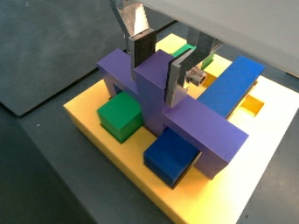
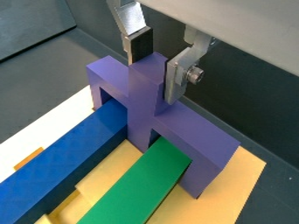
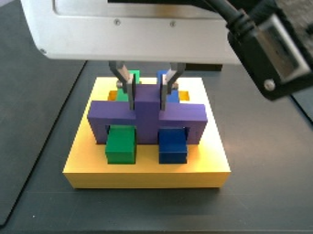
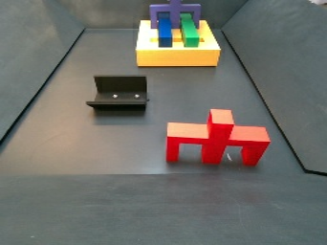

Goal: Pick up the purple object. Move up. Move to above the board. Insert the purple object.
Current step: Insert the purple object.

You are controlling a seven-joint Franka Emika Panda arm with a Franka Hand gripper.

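- Worktop [image 4: 76, 206]: dark grey surface carrying everything; no brand, label or legible writing appears in any view.
- Board [image 3: 146, 169]: thick yellow slab at the far end of the worktop in a side view [image 4: 179, 55], bearing a green bar [image 2: 140, 188] and a blue bar [image 2: 59, 171] lying side by side.
- Purple piece [image 1: 176, 109]: sits on the board, its crossbar spanning both bars and its legs down beside them; a side view [image 3: 146, 114] shows it low and level, apparently seated.
- Red piece [image 4: 215, 139]: like shape, standing apart on the near worktop, untouched.
- Fixture [image 4: 118, 93]: stands between the red piece and the board.
- Hand [image 2: 158, 57]: directly above the board, silver fingers [image 1: 179, 74] flanking the purple stem, narrowly parted; whether the pads are pressing it or are just clear cannot be told.
- Step in hand, as judged: the insertion, at or near its end. The next move calls for parting the fingers fully and rising straight up so the piece is not dragged out.
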